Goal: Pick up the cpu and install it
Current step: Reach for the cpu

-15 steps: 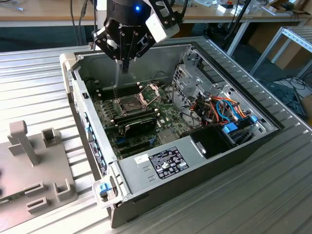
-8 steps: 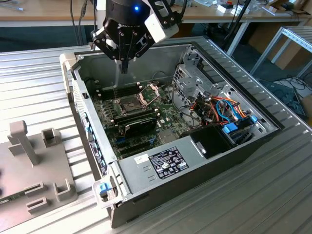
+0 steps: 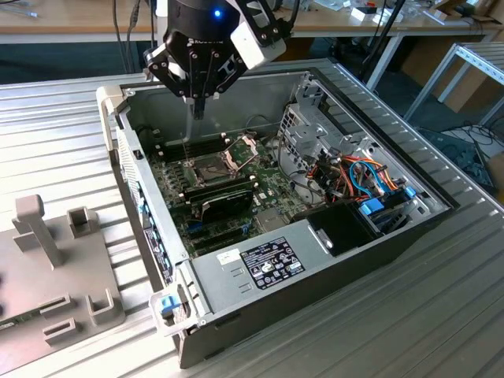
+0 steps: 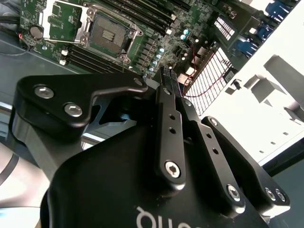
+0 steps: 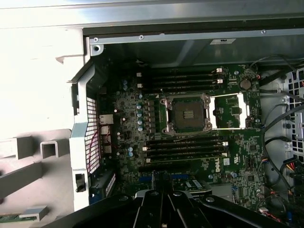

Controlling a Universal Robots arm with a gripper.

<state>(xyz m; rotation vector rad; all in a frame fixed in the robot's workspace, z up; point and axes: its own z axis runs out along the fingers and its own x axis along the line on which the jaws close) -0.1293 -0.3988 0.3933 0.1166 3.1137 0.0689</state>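
The gripper (image 3: 198,106) is hanging over the open computer case (image 3: 394,240), which is sitting on the ribbed metal bench (image 3: 63,118). Its fingers are pointing down and are pressing together at the tips; nothing is pinched between them. Where the cpu is lying I cannot tell.

In the exterior view the gripper is hovering above the rear part of the motherboard (image 3: 177,185), apart from it, near the case's back wall. The CPU socket (image 3: 206,167) is showing a dark bed, and its hinged metal frame (image 3: 241,150) is standing swung open just beside it. In the first wrist view the socket (image 5: 188,115) is lying between rows of memory slots (image 5: 185,149). A black expansion card (image 3: 224,201) is sitting near the socket, towards the power supply (image 3: 264,264). A grey fixture (image 3: 47,268) is resting on the bench at the exterior view's left, well apart from the gripper.
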